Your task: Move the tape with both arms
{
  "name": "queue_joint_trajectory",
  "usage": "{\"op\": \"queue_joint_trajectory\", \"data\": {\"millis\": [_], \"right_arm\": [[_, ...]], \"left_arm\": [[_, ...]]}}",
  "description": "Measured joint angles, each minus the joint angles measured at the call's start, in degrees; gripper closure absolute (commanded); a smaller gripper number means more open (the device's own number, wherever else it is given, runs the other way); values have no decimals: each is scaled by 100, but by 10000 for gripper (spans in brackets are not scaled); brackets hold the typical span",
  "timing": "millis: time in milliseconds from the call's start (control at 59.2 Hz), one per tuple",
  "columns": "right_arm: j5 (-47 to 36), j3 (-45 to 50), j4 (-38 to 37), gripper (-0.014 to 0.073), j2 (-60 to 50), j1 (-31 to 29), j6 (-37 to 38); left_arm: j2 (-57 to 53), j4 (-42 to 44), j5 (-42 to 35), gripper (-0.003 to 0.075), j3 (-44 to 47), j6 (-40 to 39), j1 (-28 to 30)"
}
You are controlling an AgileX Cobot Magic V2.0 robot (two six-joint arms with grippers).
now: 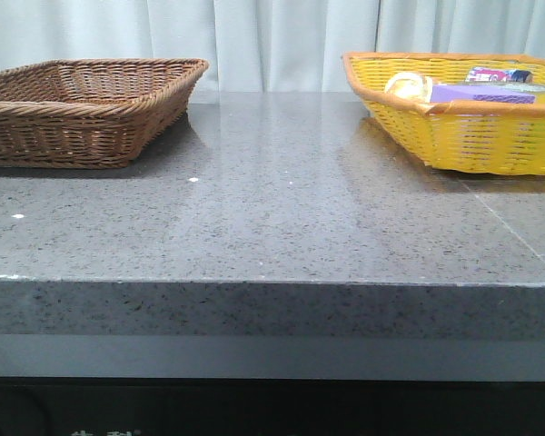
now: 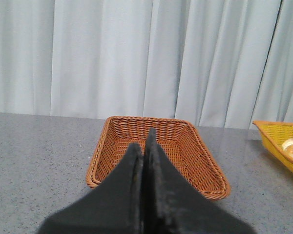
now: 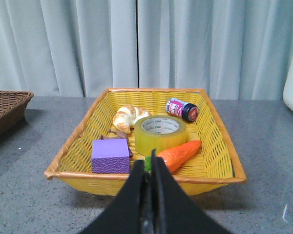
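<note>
We see a grey speckled stone tabletop [image 1: 272, 227] filling the middle of the front view, with pale curtains [image 1: 272, 41] across the top. At the upper left of that frame sits a brown wicker basket [image 1: 82, 109]; at the upper right, well apart from it, a yellow wicker basket [image 1: 463, 123].

In the right wrist view the yellow basket fills the centre of the frame. The tape [image 3: 160, 134] lies flat on its side near the basket's middle, core opening upward. Just beside it, at lower right, a toy carrot [image 3: 178, 155] leans against the roll or nearly so; we cannot tell whether they touch. A purple block [image 3: 110, 155] sits at the tape's lower left, a croissant [image 3: 128, 116] at its upper left, and a small jar with a dark lid [image 3: 182, 108] lies tipped over at its upper right. The carrot and the basket's near rim stand between the hand and the roll.

The right hand [image 3: 150, 168] points at the basket from the bottom centre of the frame, its two black fingers pressed together, gripping nothing.

In the left wrist view the left hand [image 2: 144, 146] rises from the bottom centre, fingers likewise pressed together, aimed at the brown basket, above the tabletop.

Neither hand appears in the front view.
</note>
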Motion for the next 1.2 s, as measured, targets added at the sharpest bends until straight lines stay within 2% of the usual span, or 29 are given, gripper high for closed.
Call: {"op": "queue_joint_trajectory", "data": {"millis": [237, 591, 676, 743, 862, 946, 1031, 1200], "right_arm": [[865, -1169, 0, 662, 1280, 0, 0], [987, -1224, 0, 658, 2382, 0, 0], [999, -1224, 0, 649, 2571, 0, 0], [999, -1224, -10, 575, 2675, 0, 0], [1009, -1224, -10, 281, 2816, 0, 0], [1009, -1224, -10, 104, 2864, 0, 0], [1009, -1224, -10, 27, 2887, 0, 0], [1121, -1325, -10, 48, 3064, 0, 0]], "left_arm": [[1179, 23, 1055, 740, -1223, 38, 0], [2041, -23, 1162, 739, -1247, 48, 0], [2131, -23, 1135, 704, -1247, 48, 0], [2172, -13, 1088, 604, -1247, 48, 0], [2193, -2, 1007, 312, -1247, 70, 0], [2193, -2, 972, 195, -1247, 82, 0], [2193, -2, 974, 190, -1247, 82, 0], [2193, -2, 918, 220, -1247, 92, -300]]}}
